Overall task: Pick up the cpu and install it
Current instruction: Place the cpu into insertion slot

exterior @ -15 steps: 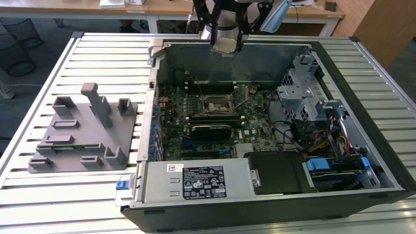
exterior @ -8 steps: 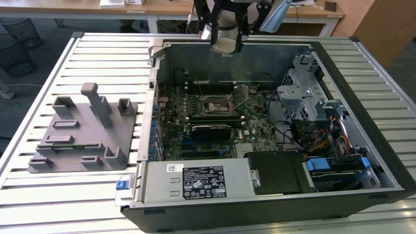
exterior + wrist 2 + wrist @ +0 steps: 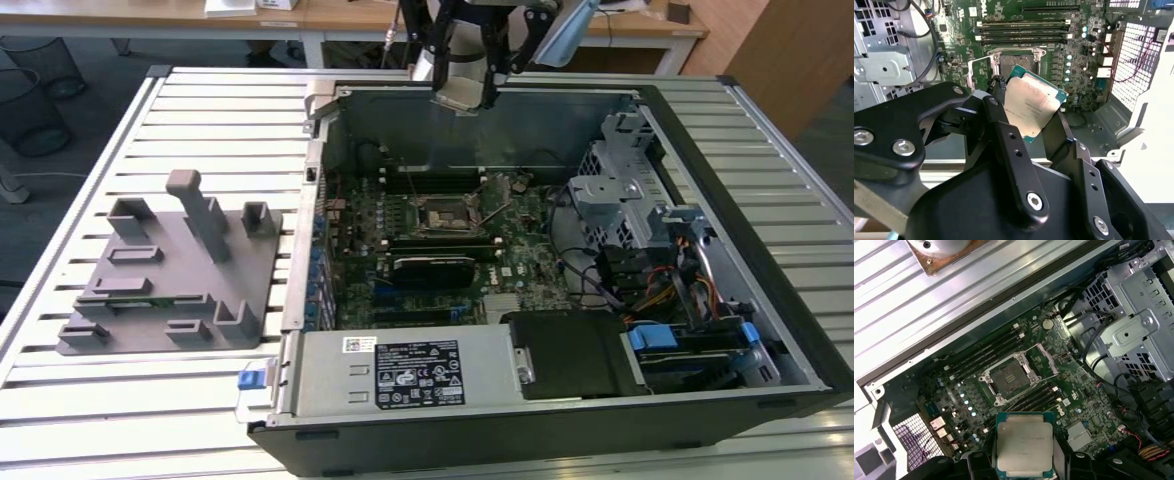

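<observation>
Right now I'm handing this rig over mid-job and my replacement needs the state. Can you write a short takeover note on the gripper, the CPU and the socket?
Gripper: shut on the small square silvery-topped cpu, gripped at two opposite edges, above the open black computer case.
Square metal-framed socket: frame open, no chip in it.
Grey plastic fixture: on the table beside the case.
Done: cpu picked up.
Left: cpu not yet seated; it hangs clear of the socket.

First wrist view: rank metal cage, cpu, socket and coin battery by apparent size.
1. metal cage
2-3. cpu and socket: look alike; the cpu is nearer the camera, so unranked
4. coin battery
</observation>
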You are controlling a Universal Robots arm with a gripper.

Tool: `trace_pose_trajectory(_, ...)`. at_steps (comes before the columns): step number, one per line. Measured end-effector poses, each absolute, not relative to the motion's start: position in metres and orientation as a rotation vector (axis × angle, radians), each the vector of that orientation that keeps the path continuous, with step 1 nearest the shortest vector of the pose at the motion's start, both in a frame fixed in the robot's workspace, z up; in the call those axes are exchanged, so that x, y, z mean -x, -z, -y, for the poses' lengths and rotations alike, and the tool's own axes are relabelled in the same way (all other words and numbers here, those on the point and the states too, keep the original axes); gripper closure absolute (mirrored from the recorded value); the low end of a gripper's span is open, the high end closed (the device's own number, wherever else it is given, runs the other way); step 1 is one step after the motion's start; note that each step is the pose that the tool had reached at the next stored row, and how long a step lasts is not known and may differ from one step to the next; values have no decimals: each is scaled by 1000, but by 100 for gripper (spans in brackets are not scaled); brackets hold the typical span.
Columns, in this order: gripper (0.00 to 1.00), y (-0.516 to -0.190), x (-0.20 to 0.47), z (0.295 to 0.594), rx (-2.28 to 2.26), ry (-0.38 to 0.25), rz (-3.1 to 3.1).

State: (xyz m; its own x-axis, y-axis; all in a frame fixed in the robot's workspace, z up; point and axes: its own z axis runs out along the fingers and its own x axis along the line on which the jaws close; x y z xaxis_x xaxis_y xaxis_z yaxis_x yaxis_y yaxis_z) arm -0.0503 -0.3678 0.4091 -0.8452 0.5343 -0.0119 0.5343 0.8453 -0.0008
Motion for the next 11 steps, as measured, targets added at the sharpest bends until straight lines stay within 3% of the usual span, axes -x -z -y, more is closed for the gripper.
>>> trace_pose_trajectory(11,46,-409,50,368,-1016,8,-2961)
